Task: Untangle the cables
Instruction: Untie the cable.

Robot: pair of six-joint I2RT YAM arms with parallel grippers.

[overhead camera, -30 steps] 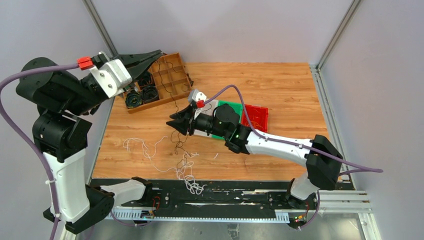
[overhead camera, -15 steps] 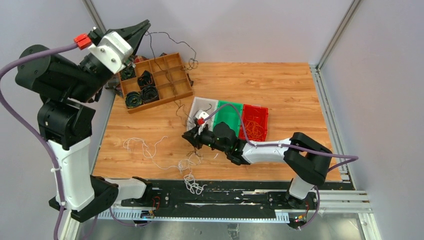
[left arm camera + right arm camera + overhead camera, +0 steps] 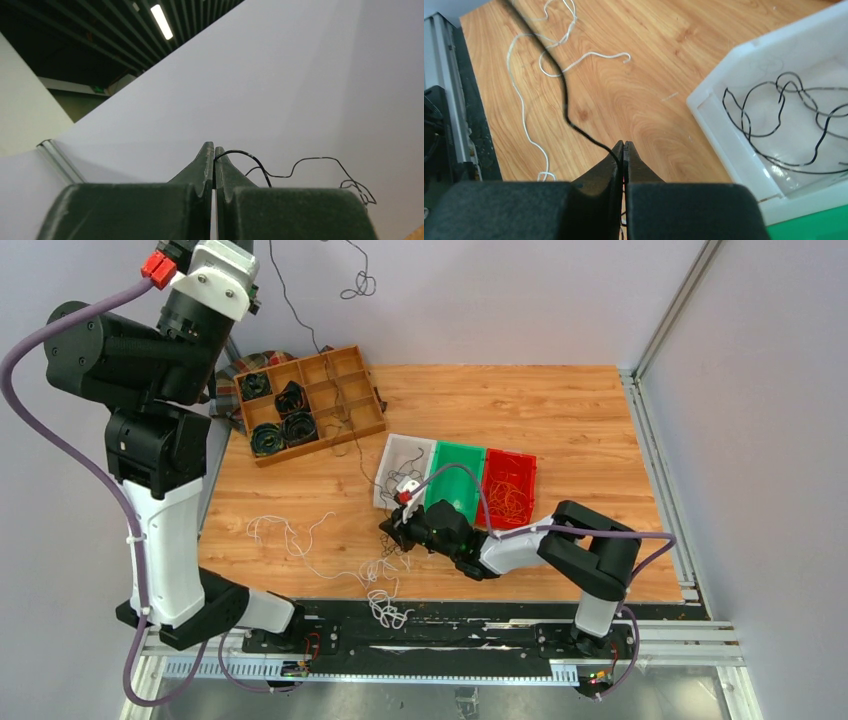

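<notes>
Item 1: my left gripper (image 3: 214,150), clenched on a thin black wiry cable (image 3: 295,167), held high to the far left of the white rectangular plastic bin (image 3: 392,465).
Item 2: my right gripper (image 3: 624,145), pinching a black cable strand (image 3: 566,100) just near-side of that bin.
Item 3: loose thin white cables (image 3: 300,545), on the table left of the bin.
</notes>
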